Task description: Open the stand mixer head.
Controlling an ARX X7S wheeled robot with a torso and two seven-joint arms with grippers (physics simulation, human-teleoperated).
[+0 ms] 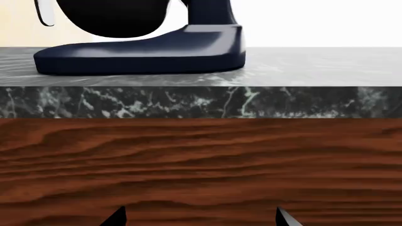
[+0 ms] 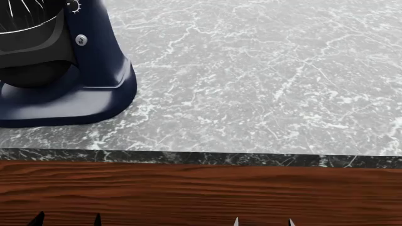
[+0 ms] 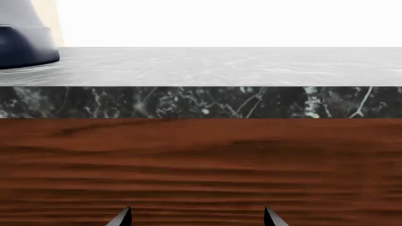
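Note:
The navy-blue mixer stands at the far left of the marble counter. In the head view I see its column with dial (image 2: 94,42), its flat base (image 2: 69,106) and the black bowl (image 2: 31,42) with whisk wires (image 2: 19,9) inside it. The grey-blue mixer head is out of view above the frame. The left wrist view shows the base (image 1: 144,54) and the bowl's underside (image 1: 119,19). My left gripper (image 2: 67,220) (image 1: 199,219) is open and empty, low in front of the wooden cabinet face. My right gripper (image 2: 263,222) (image 3: 197,217) is open and empty beside it.
The grey marble counter (image 2: 264,84) has a dark front edge (image 2: 201,157) above a red-brown wooden cabinet front (image 2: 201,193). Both grippers sit below the counter level, facing that wood (image 1: 201,160) (image 3: 201,160). The mixer base corner (image 3: 25,44) shows in the right wrist view.

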